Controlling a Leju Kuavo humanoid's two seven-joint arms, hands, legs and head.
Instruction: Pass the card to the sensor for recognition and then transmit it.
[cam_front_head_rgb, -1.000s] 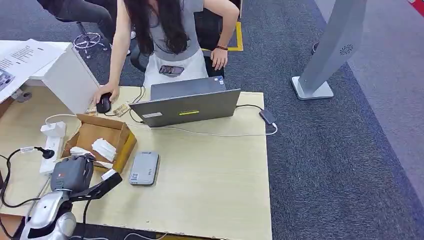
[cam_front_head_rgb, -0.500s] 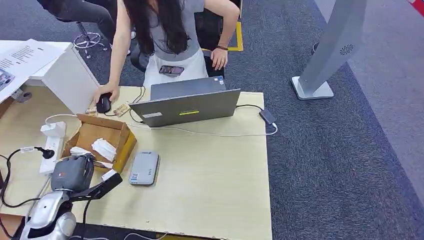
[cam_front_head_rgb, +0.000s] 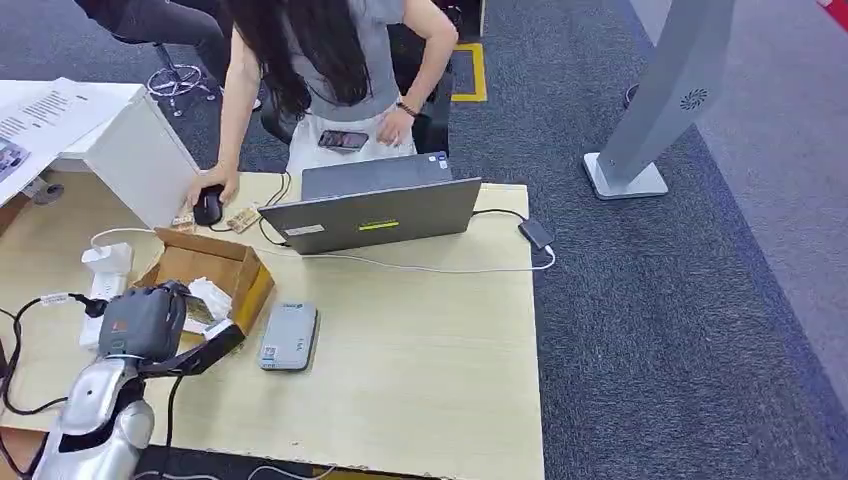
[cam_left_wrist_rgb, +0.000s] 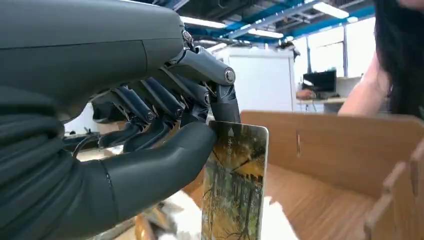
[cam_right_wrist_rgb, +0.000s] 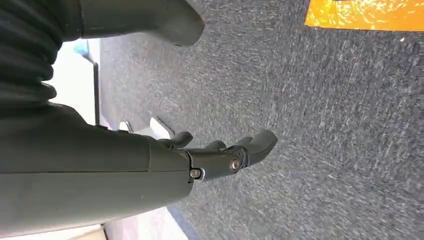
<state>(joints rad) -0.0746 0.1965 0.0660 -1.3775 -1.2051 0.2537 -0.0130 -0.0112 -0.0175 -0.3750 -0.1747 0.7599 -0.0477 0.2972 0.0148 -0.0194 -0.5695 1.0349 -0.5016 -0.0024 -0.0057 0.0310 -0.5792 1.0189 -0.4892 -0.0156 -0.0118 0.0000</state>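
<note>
One card (cam_left_wrist_rgb: 235, 185), writing unreadable, pinched by left robot hand (cam_left_wrist_rgb: 165, 125).

Reader (cam_front_head_rgb: 288, 337) right of box (cam_front_head_rgb: 205, 262) — laptop (cam_front_head_rgb: 372, 212) behind

The right hand (cam_right_wrist_rgb: 220, 150) hung over dark grey carpet (cam_right_wrist_rgb: 320, 125), fingers apart and holding nothing. A yellow patch (cam_right_wrist_rgb: 365, 14) lay on the carpet.
</note>
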